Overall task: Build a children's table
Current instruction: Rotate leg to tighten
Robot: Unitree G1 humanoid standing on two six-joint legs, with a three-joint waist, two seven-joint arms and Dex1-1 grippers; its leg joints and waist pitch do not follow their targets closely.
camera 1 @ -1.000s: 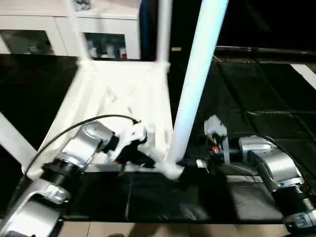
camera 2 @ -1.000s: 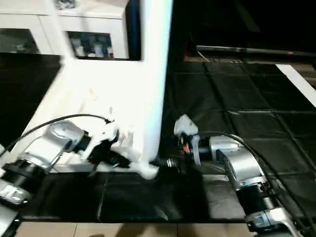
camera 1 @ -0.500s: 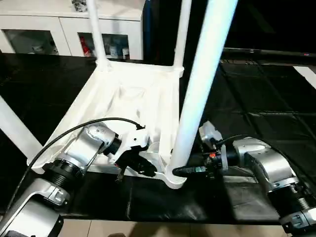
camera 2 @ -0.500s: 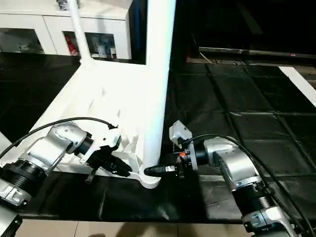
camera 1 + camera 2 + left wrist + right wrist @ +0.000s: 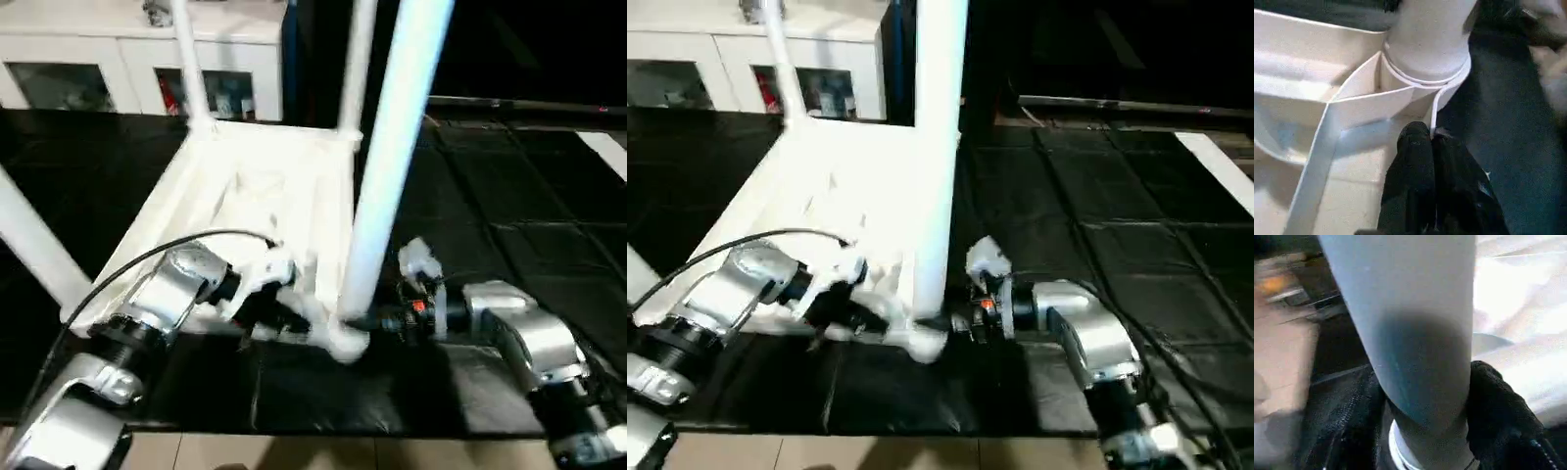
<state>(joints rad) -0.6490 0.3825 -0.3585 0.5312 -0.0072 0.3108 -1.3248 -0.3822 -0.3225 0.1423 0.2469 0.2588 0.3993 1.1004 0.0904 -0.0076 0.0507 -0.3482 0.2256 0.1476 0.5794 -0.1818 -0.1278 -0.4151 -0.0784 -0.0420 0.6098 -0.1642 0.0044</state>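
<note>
One leg (image 5: 387, 176) stands in tabletop (image 5: 255, 206) corner socket (image 5: 1425, 81); right fingers (image 5: 1498, 416) straddle it, left fingers (image 5: 1422, 181) pressed together.

A home-like room: white glass-door cabinet (image 5: 127, 73), black mat on work table

Black mat (image 5: 509, 225) over work table (image 5: 294, 452); white cabinet (image 5: 108, 59) with glass doors along mat's far edge.
</note>
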